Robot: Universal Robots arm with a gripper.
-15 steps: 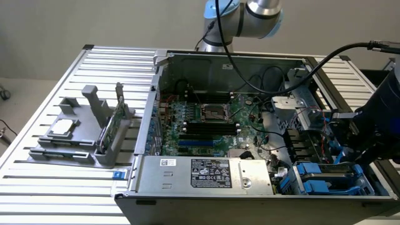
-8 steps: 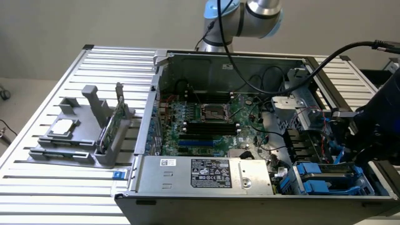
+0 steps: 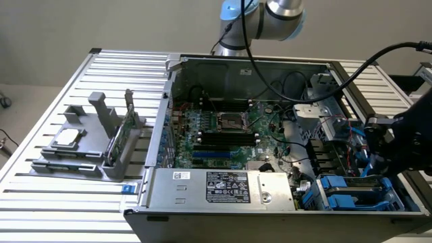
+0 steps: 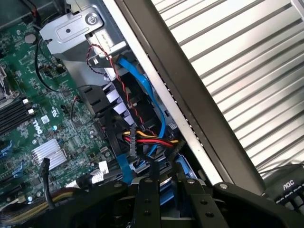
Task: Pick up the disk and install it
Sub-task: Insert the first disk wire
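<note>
The disk (image 3: pixel 355 188), silver metal in a blue carrier, sits low in the drive bay at the open computer case's near corner, on the exterior view's right. My black gripper (image 3: pixel 382 158) hangs right over it. In the wrist view, the two black fingers (image 4: pixel 147 197) stand close on either side of the disk's blue carrier edge (image 4: pixel 184 166), so the gripper (image 4: pixel 169 184) looks shut on the disk. Most of the disk is hidden behind the fingers there.
The motherboard (image 3: pixel 223 134) fills the case floor, with a power supply (image 3: pixel 223 187) at the near side. Red, yellow and blue cables (image 4: pixel 142 137) crowd the bay beside the case wall (image 4: pixel 190 118). A grey holder (image 3: pixel 88 147) with a small chip and a green card stands on the slatted table (image 3: pixel 54 202).
</note>
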